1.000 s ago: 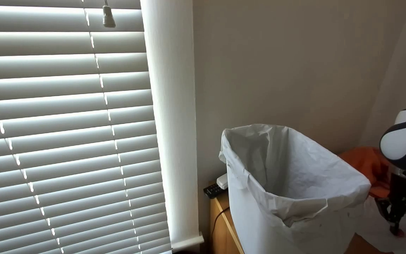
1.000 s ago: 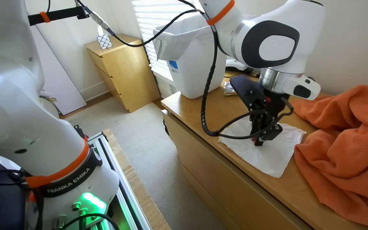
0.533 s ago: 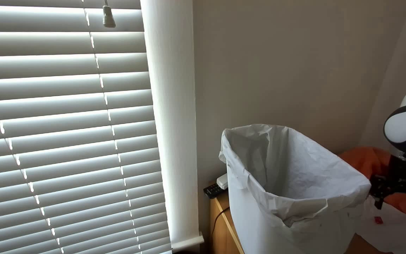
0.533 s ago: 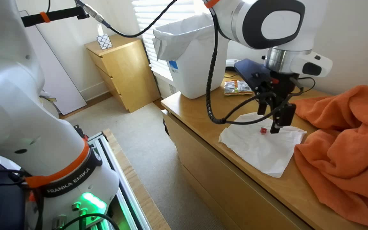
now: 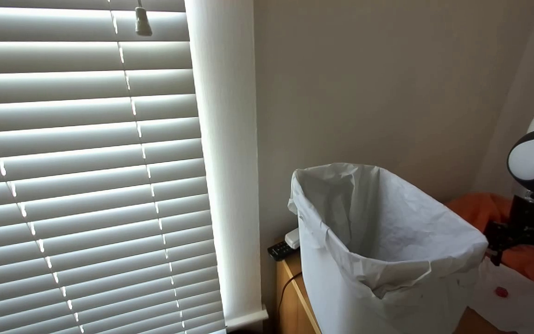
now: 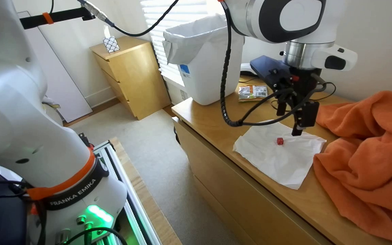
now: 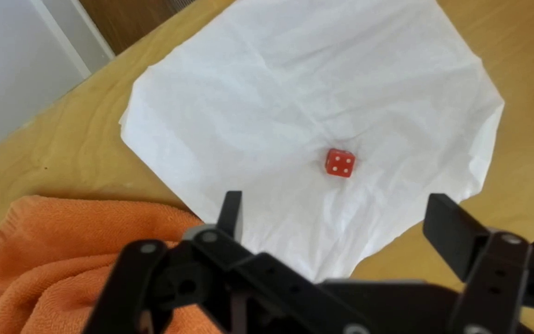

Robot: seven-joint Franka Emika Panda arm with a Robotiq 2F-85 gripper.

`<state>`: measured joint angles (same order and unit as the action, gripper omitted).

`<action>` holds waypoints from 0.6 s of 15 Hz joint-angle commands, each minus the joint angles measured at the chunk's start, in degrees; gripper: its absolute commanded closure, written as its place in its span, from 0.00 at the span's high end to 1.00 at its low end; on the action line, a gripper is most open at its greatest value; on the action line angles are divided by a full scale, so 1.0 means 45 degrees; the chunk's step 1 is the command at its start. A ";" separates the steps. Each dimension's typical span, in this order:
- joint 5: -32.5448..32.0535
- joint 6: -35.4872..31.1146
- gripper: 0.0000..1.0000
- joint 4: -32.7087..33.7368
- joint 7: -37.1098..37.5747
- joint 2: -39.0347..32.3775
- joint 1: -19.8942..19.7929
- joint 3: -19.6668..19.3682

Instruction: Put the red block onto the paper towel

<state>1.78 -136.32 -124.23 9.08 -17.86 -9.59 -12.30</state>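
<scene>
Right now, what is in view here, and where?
red block: 1, red, on paper towel
paper towel: 1, white, on dresser
cloth: 1, orange, on dresser
bin: 1, white, on dresser
packet: 1, orange and silver, near bin
remote: 1, black, near bin
dresser: 1, tan, under paper towel
tissue box: 1, patterned white, on cabinet
cabinet: 1, tan, under tissue box
blinds: 1, white, left in an exterior view
arm: 1, white, over dresser
tool: 1, black, open, above dresser
</scene>
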 commanded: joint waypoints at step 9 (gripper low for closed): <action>-0.1260 0.0739 1.00 -0.0400 0.3015 0.2881 0.0390 -0.0051</action>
<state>-1.56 -134.99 -124.65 17.86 -8.02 -8.26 -12.33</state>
